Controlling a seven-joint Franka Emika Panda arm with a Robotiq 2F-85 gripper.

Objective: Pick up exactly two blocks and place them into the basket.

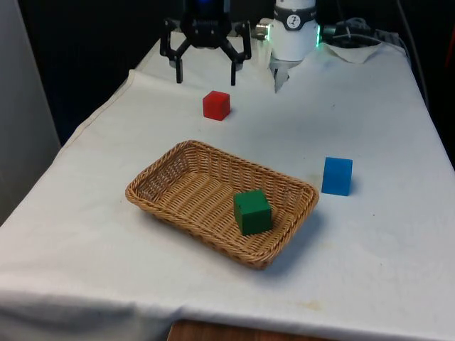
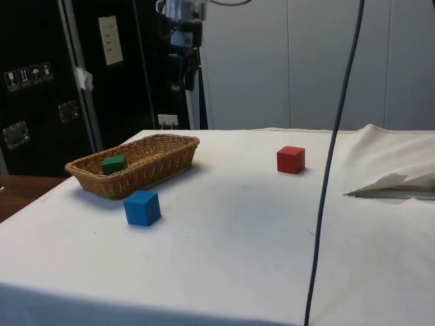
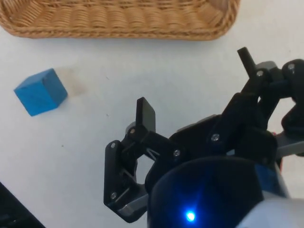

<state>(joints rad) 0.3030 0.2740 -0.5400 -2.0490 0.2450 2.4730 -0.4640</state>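
Above the table's far end my pincer (image 1: 205,71) hangs spread and unladen, one green block (image 1: 252,212) lying in the basket (image 1: 284,243), red (image 1: 216,105) and blue (image 1: 337,176) outside, so two more are needed.

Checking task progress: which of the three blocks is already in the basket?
The green block; it sits inside the basket. The red block and blue block sit on the cloth outside it.
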